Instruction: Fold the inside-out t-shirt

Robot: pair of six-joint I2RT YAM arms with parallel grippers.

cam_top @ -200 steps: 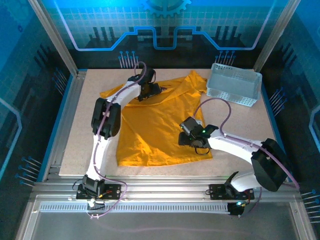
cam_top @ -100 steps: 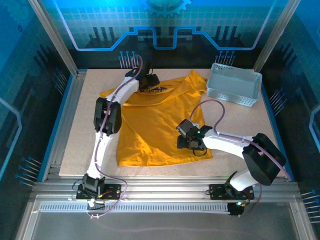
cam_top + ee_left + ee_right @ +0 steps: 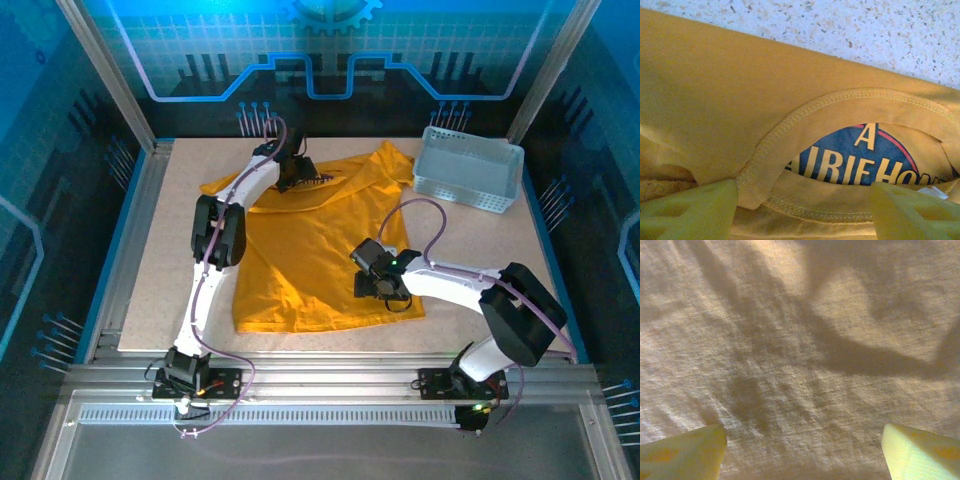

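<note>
The inside-out t-shirt (image 3: 310,250), mustard yellow, lies spread on the table with its collar at the far side. My left gripper (image 3: 298,174) is over the collar. In the left wrist view the left gripper (image 3: 802,215) is open, its pale fingers (image 3: 690,210) straddling the stitched collar rim (image 3: 805,117). A blue print with yellow letters (image 3: 860,160) shows inside the neck hole, with a small white tag (image 3: 932,191) beside it. My right gripper (image 3: 372,284) hangs over the shirt's lower right part. In the right wrist view the right gripper (image 3: 802,455) is open just above flat fabric (image 3: 800,340).
A pale grey perforated basket (image 3: 468,168) stands at the table's far right corner. Bare speckled tabletop (image 3: 865,30) lies just beyond the collar. The metal frame rail (image 3: 320,375) runs along the near edge.
My left gripper has moved slightly farther along the collar and its jaws have narrowed a little. My right gripper has lowered a little over the shirt.
</note>
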